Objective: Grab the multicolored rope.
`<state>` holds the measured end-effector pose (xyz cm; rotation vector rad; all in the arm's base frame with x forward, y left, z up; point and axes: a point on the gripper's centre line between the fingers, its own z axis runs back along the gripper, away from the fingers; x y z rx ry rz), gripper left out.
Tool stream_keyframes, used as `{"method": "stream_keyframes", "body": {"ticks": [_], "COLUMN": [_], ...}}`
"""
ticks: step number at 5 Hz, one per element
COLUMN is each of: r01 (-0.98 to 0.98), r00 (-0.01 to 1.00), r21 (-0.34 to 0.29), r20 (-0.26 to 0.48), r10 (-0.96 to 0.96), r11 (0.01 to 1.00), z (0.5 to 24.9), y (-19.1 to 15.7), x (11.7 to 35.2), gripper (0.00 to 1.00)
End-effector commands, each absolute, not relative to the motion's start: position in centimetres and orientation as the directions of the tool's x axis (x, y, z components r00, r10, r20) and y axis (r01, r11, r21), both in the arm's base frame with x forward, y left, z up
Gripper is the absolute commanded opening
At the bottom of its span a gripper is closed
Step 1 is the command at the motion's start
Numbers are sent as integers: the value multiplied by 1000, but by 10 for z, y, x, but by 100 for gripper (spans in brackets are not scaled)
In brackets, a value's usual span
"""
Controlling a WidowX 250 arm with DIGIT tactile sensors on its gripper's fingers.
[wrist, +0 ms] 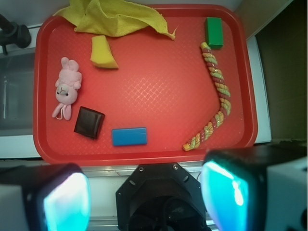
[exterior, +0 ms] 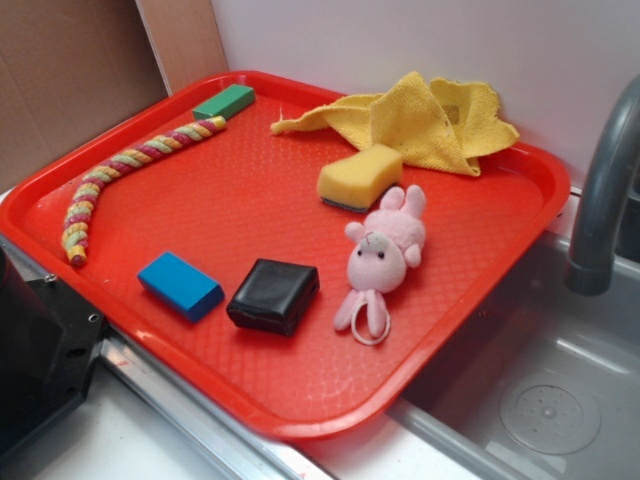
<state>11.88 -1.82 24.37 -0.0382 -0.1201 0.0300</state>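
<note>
Jaws are seen spread wide at the bottom of the wrist view, nothing held between them, well apart from the tray (wrist: 43, 86). Both fingers (wrist: 67, 199) are blurred and cut off by the frame. The multicolored rope (wrist: 217, 91) is laid along the tray's edge, bent midway, one end just beside the green block (wrist: 214, 32).

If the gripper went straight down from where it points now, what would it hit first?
Probably the tray's near rim, or the counter edge beside it. The open gripper sits at that edge, not over the rope, which lies off to one side. Depth is unclear.
</note>
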Motion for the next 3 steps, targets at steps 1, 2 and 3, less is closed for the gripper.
{"method": "stream_keyframes", "body": {"ticks": [1,2,3], "r01": [-28,-274,-505], "r00": [992,960,857], "r21": [-40,7,26], "r20": [119,62,133], "r10": [32,273,498], "r11": [999,962,863], "z": [244,194,151], "y": [-18,32,88], "x": [119,139,148], "gripper": [100,100,100]}}
